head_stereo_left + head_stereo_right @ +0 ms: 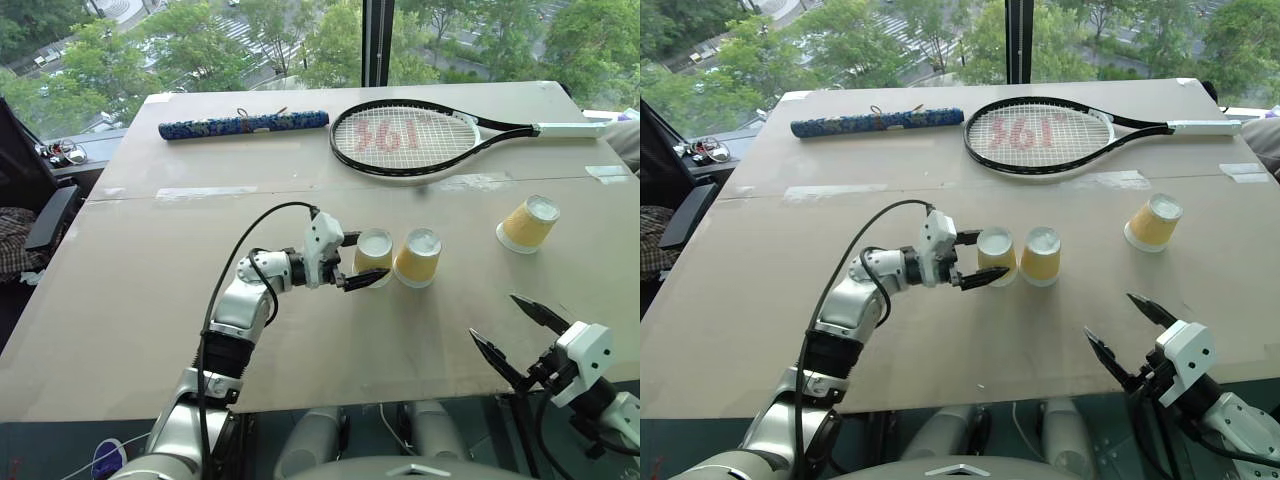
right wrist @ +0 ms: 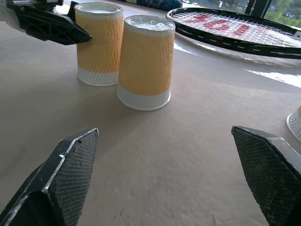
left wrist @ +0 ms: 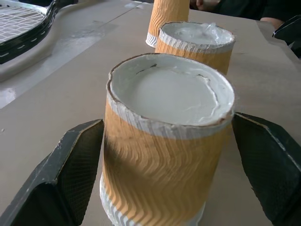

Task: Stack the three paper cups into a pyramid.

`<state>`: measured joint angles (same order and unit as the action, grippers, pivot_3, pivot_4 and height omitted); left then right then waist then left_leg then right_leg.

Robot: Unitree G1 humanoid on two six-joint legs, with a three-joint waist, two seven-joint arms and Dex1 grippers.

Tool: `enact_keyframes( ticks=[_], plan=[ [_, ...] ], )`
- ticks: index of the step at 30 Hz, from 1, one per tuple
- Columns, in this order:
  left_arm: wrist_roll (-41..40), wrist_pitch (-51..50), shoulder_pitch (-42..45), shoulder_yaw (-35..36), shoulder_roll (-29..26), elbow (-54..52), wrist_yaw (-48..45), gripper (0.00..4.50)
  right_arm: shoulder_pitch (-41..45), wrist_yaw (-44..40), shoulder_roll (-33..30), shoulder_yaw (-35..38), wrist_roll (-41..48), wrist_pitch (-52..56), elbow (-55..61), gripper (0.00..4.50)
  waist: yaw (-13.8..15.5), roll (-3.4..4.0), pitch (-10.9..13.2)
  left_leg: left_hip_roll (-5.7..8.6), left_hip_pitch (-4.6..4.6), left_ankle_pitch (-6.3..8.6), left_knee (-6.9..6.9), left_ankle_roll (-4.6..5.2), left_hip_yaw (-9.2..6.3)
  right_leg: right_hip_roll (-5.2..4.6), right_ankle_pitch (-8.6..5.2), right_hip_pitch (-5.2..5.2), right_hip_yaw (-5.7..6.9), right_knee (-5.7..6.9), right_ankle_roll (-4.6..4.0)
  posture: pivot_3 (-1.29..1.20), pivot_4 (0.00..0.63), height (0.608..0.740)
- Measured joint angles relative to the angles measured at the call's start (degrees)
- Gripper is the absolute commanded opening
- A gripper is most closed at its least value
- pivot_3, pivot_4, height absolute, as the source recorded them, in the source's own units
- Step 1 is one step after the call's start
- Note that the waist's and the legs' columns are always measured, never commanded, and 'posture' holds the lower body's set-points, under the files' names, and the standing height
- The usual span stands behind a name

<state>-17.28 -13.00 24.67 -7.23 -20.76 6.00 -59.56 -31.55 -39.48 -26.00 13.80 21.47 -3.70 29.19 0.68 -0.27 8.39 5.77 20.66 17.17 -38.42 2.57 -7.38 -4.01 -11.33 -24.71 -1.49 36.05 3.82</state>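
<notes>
Paper, thin and ridged, is what all three cups are made of, so I judge them very light, easy to tip and quick to crush under a hard squeeze; the wavy orange wall should give the pads some bite, and the safest hold looks to be across the middle of that wall, with the jaws level and only gently closed

The near cup stands upside down on the table, white base up, with the second cup just beside it, also inverted; whether their rims touch is hard to tell. The third cup sits well apart toward the robot's right, standing square, nearer the tennis racket at the far side. A blue patterned roll lies beyond, to the left of the racket

The left gripper reaches in from the left with its fingers level and pointing right, one on either side of the near cup. In the left wrist view a gap shows between each black pad and the cup wall, so the jaws stand apart and nothing is held. The right gripper hangs low over the near edge of the table, fingers spread wide and empty, aimed forward and left toward the pair of cups

The two base cups look placed; the third one is not yet on top
</notes>
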Motion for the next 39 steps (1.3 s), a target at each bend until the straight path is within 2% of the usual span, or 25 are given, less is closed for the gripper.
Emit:
enact_keyframes(
  ticks=[3, 9, 14, 16, 19, 24, 29, 34, 39],
  plan=[
    [-2.61, -3.51, -2.54, 2.26, -3.03, -4.91, 0.07, 4.42, 1.26, 1.29, 0.06, 1.04, 0.64, 0.85, 0.02, 4.5, 0.0, 0.02, -0.01, -0.01, -0.01, 0.0, 0.01, 0.0, 0.01, 0.0, 0.0, 0.0, -0.02, 0.0, 0.0, 0.0, 0.15, 0.74],
    [-11.24, -10.03, -13.87, 10.11, -10.26, -20.94, 0.03, 4.42, 7.74, 7.05, -1.71, 6.13, 1.43, 6.93, -0.34, 4.5, 0.13, 0.07, -0.03, -0.01, 0.0, 0.0, 0.03, 0.0, 0.07, -0.03, -0.01, -0.01, -0.08, -0.02, -0.01, 0.0, 0.15, 0.74],
    [-21.96, -14.84, -19.78, 13.42, -16.99, -29.58, -6.23, 4.42, 17.88, 11.21, -7.97, 9.19, 2.28, 18.26, -3.27, 4.5, 0.11, 0.08, -0.03, -0.05, -0.01, 0.0, 0.02, 0.0, 0.13, -0.01, -0.01, 0.01, -0.06, -0.02, -0.05, 0.0, 0.15, 0.74],
    [-27.41, -16.37, -20.69, 16.2, -19.7, -32.61, -9.37, 4.42, 25.51, 13.93, -9.95, 9.76, 1.98, 23.63, -7.85, 4.5, -0.05, 0.14, -0.04, -0.04, -0.04, 0.0, 0.03, 0.01, 0.24, 0.0, -0.01, 0.0, -0.13, -0.02, -0.06, 0.0, 0.15, 0.74],
    [-29.61, -16.64, -20.83, 17.47, -20.02, -33.73, -9.72, 4.42, 29.55, 15.66, -9.99, 9.39, 2.18, 27.31, -9.55, 4.5, 0.12, 0.19, -0.07, -0.07, -0.03, 0.0, 0.05, 0.01, 0.21, 0.0, -0.01, -0.01, -0.09, -0.02, -0.06, 0.0, 0.15, 0.74],
    [-32.12, -16.86, -22.14, 18.53, -19.8, -35.32, -6.55, 4.42, 41.19, 19.06, -9.6, 8.86, 2.71, 35.63, -17.45, 4.5, 0.0, 0.19, -0.07, -0.06, 0.01, 0.01, 0.08, 0.03, 0.28, -0.01, 0.0, -0.03, -0.18, -0.12, -0.06, 0.0, 0.15, 0.74],
    [-32.4, -16.65, -24.79, 18.44, -19.42, -37.48, -4.37, 4.42, 46.78, 19.16, -8.96, 7.85, 3.77, 39.09, -23.21, 4.5, -0.04, 0.21, -0.06, -0.07, 0.02, 0.01, 0.15, 0.03, 0.28, -0.01, 0.0, -0.08, -0.19, -0.12, -0.07, 0.0, 0.15, 0.74],
    [-32.38, -16.38, -25.59, 18.44, -18.98, -38.39, -2.55, 4.42, 48.84, 17.4, -8.94, 6.48, 3.77, 39.78, -27.23, 4.5, 0.1, 0.21, -0.06, -0.06, 0.03, 0.02, 0.13, 0.04, 0.29, -0.02, 0.0, -0.07, -0.19, -0.13, -0.07, 0.0, 0.15, 0.74],
    [-32.4, -16.24, -26.84, 18.39, -18.8, -39.1, -1.8, 4.5, 49.87, 16.37, -8.99, 4.54, 1.66, 38.63, -31.59, 2.96, -0.05, 0.22, -0.05, -0.07, 0.02, 0.02, 0.14, 0.05, 0.34, -0.01, 0.0, -0.09, -0.23, -0.13, -0.07, 0.0, 0.15, 0.74]
  ],
)
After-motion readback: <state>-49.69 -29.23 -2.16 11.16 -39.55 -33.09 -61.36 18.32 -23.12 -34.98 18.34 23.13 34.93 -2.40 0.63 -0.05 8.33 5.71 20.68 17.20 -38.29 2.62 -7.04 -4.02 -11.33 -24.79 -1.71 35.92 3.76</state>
